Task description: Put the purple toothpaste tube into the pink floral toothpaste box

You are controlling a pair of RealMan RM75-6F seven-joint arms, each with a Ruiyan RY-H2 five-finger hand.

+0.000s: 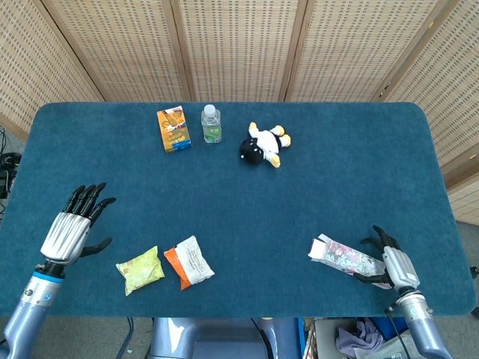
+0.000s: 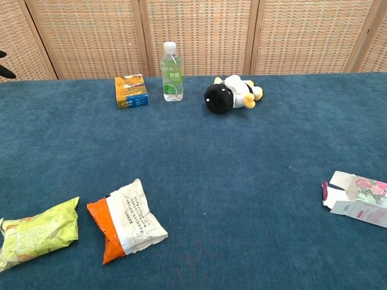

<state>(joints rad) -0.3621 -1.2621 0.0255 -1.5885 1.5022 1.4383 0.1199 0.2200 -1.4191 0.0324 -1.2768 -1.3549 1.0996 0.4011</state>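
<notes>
Pink floral toothpaste box [image 1: 346, 256] lies flat at the lower right of the head view, open flap end toward frame centre; a purple edge shows in that opening in the chest view. Right hand [image 1: 393, 263] sits at the box's right end, fingers spread apart, not closed on it. Left hand [image 1: 73, 227], at the left edge, holds nothing, fingers extended and apart. Yellow-green packet [image 1: 140, 269] and orange packet [image 1: 188, 262] lie lower left.

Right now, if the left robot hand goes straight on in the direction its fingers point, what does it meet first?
The left robot hand points toward the far side of the table, slightly inward. Only bare cloth lies ahead; the orange box sits well off that line, though depth is hard to judge.
</notes>
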